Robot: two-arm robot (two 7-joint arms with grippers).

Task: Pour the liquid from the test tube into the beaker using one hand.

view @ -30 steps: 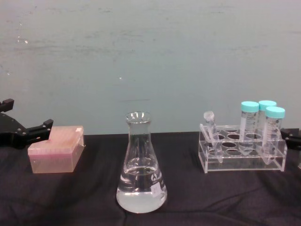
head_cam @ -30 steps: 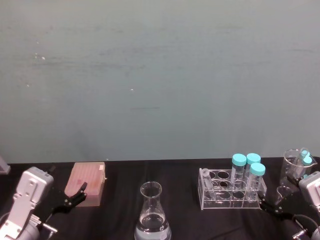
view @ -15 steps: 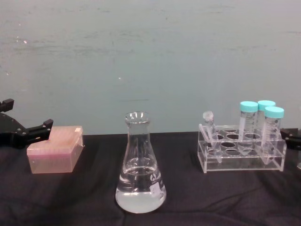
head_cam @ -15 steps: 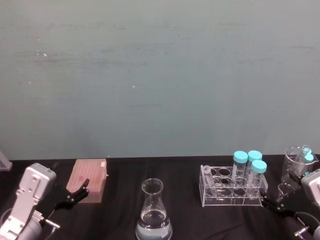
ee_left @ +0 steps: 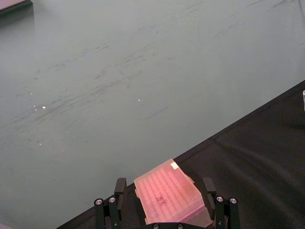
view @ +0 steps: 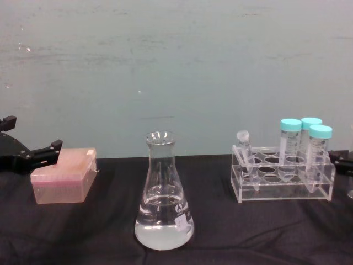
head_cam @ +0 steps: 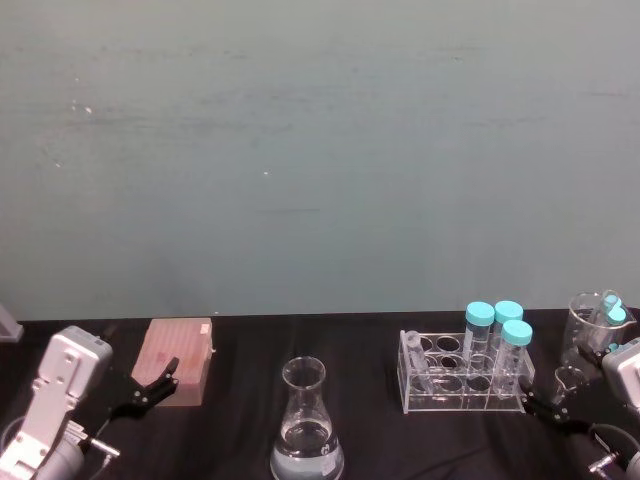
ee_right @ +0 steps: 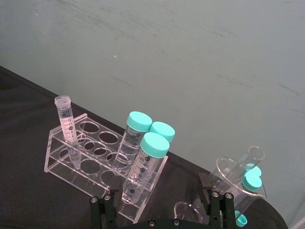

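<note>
- Little changes over the last second. In the head view the whole scene drifts slightly in the picture. In the chest view the beaker (view: 164, 193) and the clear rack (view: 284, 190) slide a touch toward the left.
- No task thing has been moved: the test tube (ee_right: 66, 131) is still in the rack and the pour is not begun. I judge the task to be at its very start, with the reach for the tube yet to come.
- The right gripper (head_cam: 548, 408) sits at the lower right of the head view, just off the rack's right end. Its fingers are spread wide and hold nothing.
- The left gripper (head_cam: 155, 385) waits at the lower left, pointing at a pink tip box (view: 63, 176). It too is wide open and empty.
- The test tube leans in a hole at the rack's left end, right of centre in the chest view, with its top open. How much of the liquid it holds I cannot tell.
- From the right gripper the tube lies at the rack's far end, with three turquoise-capped tubes (view: 300, 143) standing between them. By my estimate, the approach must clear those.
- The beaker stands at lower centre, well left of the rack. It is upright and already partly filled with clear liquid.
</note>
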